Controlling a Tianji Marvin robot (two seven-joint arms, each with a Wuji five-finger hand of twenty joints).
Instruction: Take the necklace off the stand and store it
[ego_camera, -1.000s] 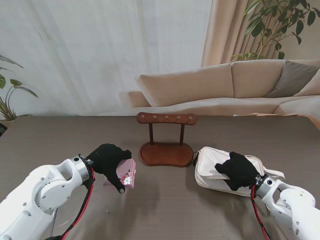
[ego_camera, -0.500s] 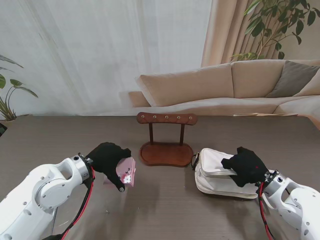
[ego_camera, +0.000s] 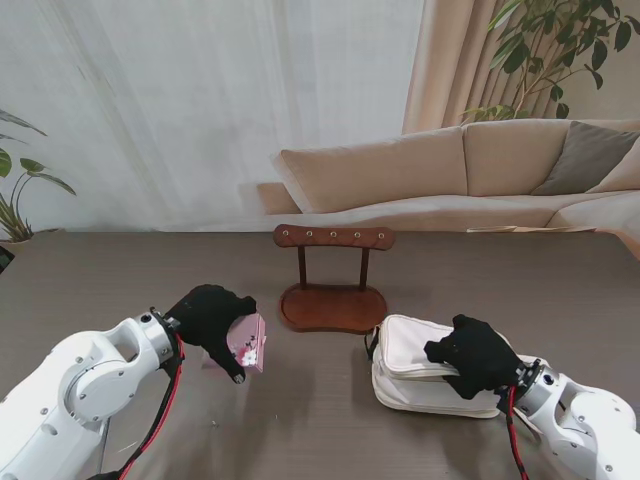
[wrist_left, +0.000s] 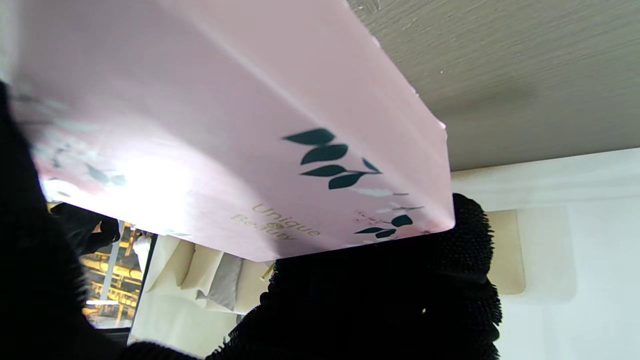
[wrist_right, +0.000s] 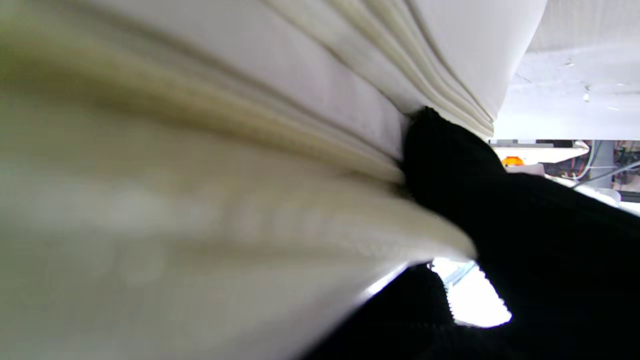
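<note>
— What have your hands got?

— My left hand (ego_camera: 212, 318) is closed on a pink box (ego_camera: 248, 344), held tilted just off the table (ego_camera: 320, 420), fingers curled under one edge. My right hand (ego_camera: 470, 355) is clamped on the right part of the white bag (ego_camera: 415, 352), fingers (wrist_right: 450, 165) dug into its folds.

— And the necklace?

— I can't find it. The stand (ego_camera: 333, 285) sits farther from me, between the two hands, and its top bar looks bare; nothing hangs from it that I can make out. It may be inside the box, but the lid side is turned from every view, so I can't tell.

— So which step is this?

— Storing, I judge: box in one hand, bag in the other, both near the middle. Next the bag's mouth has to be open and facing the box, then the box goes in.

— How does the box lie?

— Its printed face slants toward the right and down, long axis running roughly away from me. The bag's long axis runs left to right, so I would turn the box to match the opening.
</note>
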